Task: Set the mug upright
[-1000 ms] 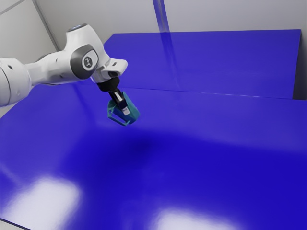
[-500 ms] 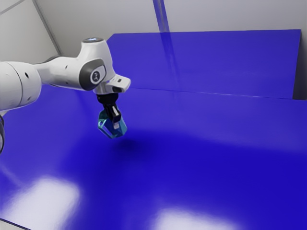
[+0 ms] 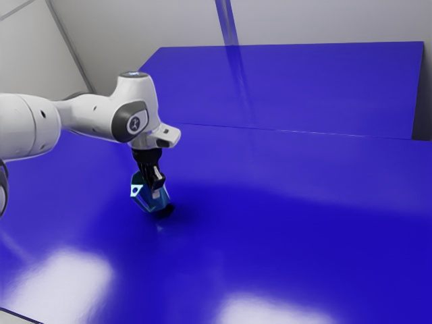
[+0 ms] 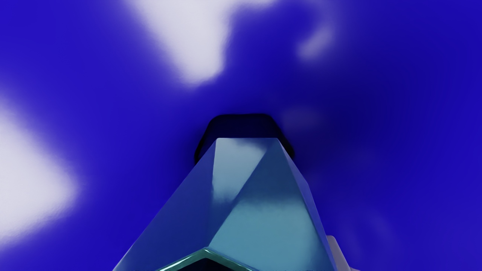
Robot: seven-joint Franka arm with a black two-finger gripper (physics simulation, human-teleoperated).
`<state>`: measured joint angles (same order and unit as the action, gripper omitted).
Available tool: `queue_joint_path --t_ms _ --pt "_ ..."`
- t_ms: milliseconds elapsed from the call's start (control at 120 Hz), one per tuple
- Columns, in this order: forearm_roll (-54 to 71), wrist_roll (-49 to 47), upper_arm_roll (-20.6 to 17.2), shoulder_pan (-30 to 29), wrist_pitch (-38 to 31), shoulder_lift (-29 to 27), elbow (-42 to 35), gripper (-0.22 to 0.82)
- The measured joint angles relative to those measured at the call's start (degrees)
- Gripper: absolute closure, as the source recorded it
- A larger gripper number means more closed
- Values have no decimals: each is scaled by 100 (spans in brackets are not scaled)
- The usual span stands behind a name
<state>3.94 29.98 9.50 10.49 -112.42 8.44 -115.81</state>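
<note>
Along the exterior view's near edge, pale reflections lie on the glossy blue tabletop. Farther in, I have the faceted teal mug grasped in the black claw, one finger lying across its side. It leans, mouth end raised toward the exterior view's left and base end lower, toward the right, so I don't have it fully upright. Its angular handle faces the exterior view's left. Beside the base is a dark shadow on the tabletop; whether mug and tabletop touch, I can't tell.

Up close in the wrist view, the mug's greenish rim is nearest the hand, its blue-teal facets narrow away toward the base, and a dark patch shows just past that end. A pale fingertip sits alongside the mug.

Above the claw, the white arm reaches in from the exterior view's left. Behind everything are another blue surface and a grey wall with a blue strip on it.
</note>
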Motion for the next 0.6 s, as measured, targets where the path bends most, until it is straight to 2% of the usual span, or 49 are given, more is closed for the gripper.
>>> queue_joint_path --t_ms 600 --pt "142 -211 0 19 -493 93 -304 79"
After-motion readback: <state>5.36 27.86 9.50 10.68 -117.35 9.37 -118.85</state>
